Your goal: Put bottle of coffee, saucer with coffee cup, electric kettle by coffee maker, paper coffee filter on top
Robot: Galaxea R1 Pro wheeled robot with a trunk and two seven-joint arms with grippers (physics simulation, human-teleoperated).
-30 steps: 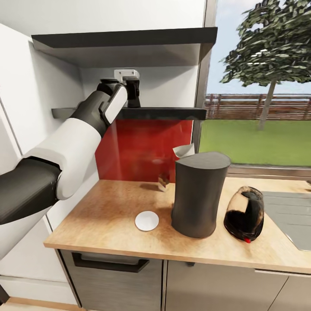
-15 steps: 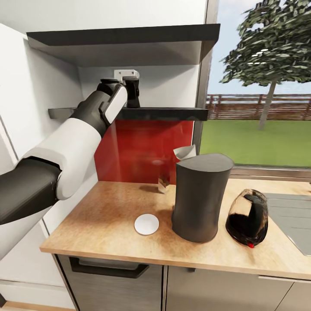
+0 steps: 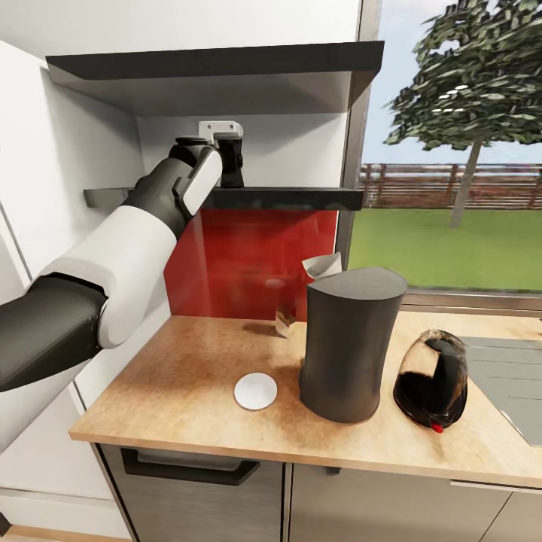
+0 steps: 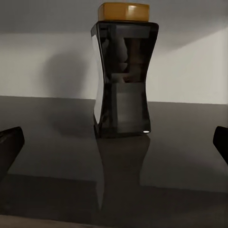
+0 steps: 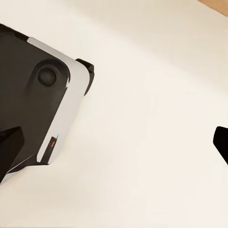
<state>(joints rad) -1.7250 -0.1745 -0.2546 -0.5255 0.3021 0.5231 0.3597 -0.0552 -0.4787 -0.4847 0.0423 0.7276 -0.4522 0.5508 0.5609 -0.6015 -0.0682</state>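
Observation:
The bottle of coffee, black with a tan cap, stands upright on the glossy kitchen shelf. My left gripper is open just short of it, level with its base and not touching. My left arm reaches up to that shelf. On the kitchen countertop stands the coffee maker. The paper coffee filter shows behind its top, the saucer lies to its left and the electric kettle stands to its right. The coffee cup is out of view. My right gripper is open and holds nothing.
A small clear glass item stands by the red backsplash behind the saucer. A thicker dark board hangs above the shelf. A sink lies at the counter's right end. The right wrist view looks at a pale floor and my base.
The head view shifted slightly a second ago. My left arm has stayed at the shelf and nothing on the counter has moved.

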